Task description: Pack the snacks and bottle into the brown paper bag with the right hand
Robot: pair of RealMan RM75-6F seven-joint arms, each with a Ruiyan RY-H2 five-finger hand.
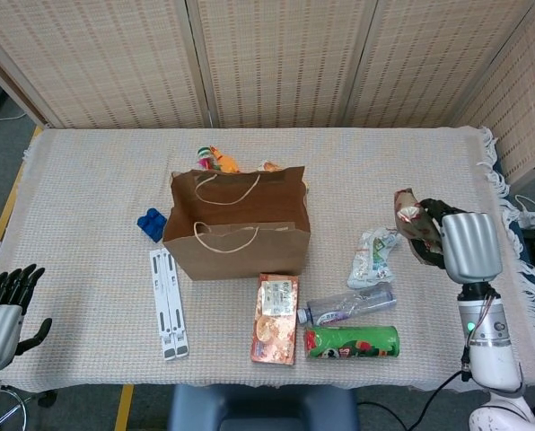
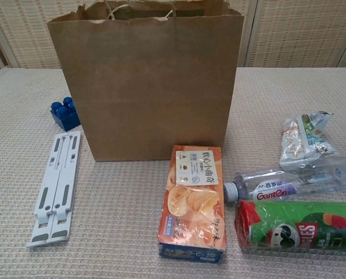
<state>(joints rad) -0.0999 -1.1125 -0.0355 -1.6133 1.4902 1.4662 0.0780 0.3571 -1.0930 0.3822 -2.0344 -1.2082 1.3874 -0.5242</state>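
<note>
1. Your right hand is raised above the right side of the table, fingers closed around a brown and red snack packet that sticks out to the left of the hand; the chest view does not show this hand.
2. Your left hand sits off the table's near left corner, holding nothing, fingers extended and slightly apart.
3. The brown paper bag stands upright and open near the middle of the table, its twine handles showing at the rim.
4. Just in front of the bag lies an orange snack box, flat, label up.
5. To the right of that box, a clear Ganten water bottle lies on its side with its cap toward the box.
6. A green chip can lies on its side just in front of the bottle, nearest the table edge.
7. A crumpled silver and white snack bag rests behind the bottle's far end, to the left of your raised right hand in the head view.
8. Left of the bag are a blue toy brick and a white folding stand lying flat.
9. Behind the bag, some colourful items peek out; you cannot tell what they are.
</note>
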